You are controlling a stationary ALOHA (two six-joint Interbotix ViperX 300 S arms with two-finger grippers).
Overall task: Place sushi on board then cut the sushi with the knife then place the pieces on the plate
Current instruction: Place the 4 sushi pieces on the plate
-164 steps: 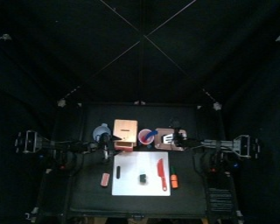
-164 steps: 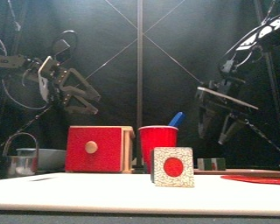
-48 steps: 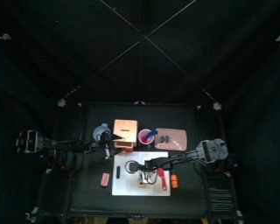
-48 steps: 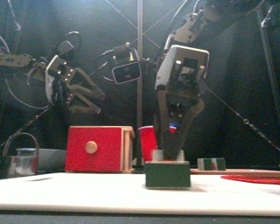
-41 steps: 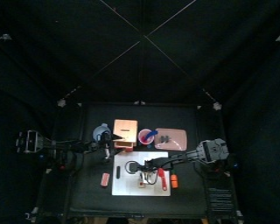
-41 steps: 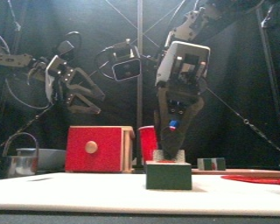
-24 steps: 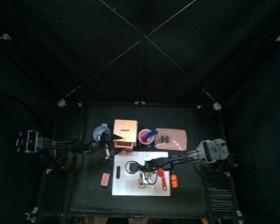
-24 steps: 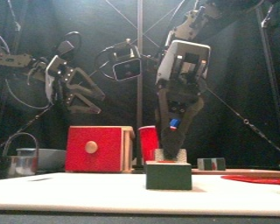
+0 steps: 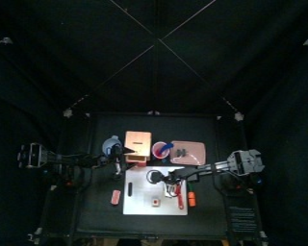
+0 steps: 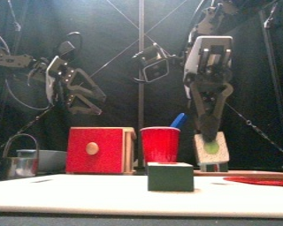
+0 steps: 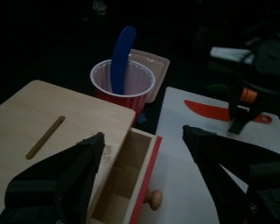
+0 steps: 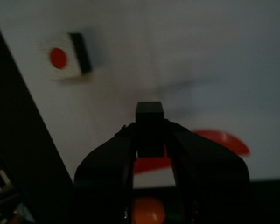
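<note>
Holding one sushi piece [image 10: 211, 152] clamped in my right gripper [image 12: 149, 122], lifted clear above the white cutting board [image 9: 139, 184]. Second sushi piece [image 10: 170, 176]: resting on board. Left gripper [image 11: 143, 138]: jaws apart, over wooden box [image 11: 55, 131].

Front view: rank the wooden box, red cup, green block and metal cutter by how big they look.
1. wooden box, largest.
2. red cup and green block look about alike; the block stands nearer the camera, so there is no ranking between them.
3. metal cutter, smallest.
</note>
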